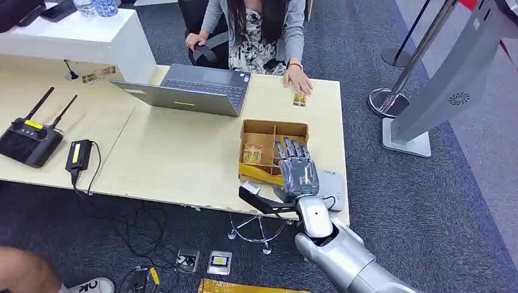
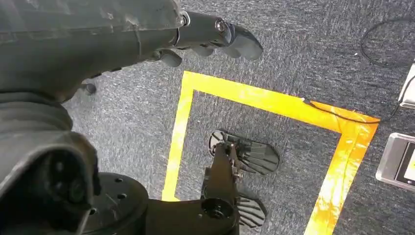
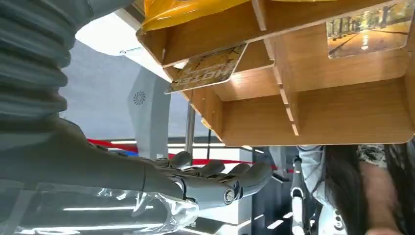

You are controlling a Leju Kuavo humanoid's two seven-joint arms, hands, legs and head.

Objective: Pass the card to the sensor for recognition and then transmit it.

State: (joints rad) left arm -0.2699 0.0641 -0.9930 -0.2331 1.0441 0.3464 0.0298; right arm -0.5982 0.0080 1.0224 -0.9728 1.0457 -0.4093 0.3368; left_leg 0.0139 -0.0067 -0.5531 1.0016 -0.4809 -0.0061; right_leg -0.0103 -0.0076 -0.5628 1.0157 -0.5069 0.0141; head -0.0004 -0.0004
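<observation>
A wooden box (image 1: 273, 129) with dividers stands near the table's front right edge. Inside it lie cards: one (image 1: 251, 154) in a left compartment, and in the right wrist view a printed card (image 3: 208, 68) leaning on a wall and a photo card (image 3: 369, 29). My right hand (image 1: 297, 170) hovers flat over the box's near right part, fingers (image 3: 220, 182) stretched out and holding nothing. A white flat reader (image 1: 335, 183) lies right beside the box, partly under my wrist. Another card (image 1: 299, 99) lies on the far edge by a person's hand. My left hand (image 2: 210, 34) hangs over the floor, empty.
A person (image 1: 259, 36) sits across the table with a hand on it. An open laptop (image 1: 195, 90) stands left of the box. A black controller (image 1: 29, 141) and a charger (image 1: 79, 155) lie far left. A grey gate post (image 1: 437, 91) stands right of the table.
</observation>
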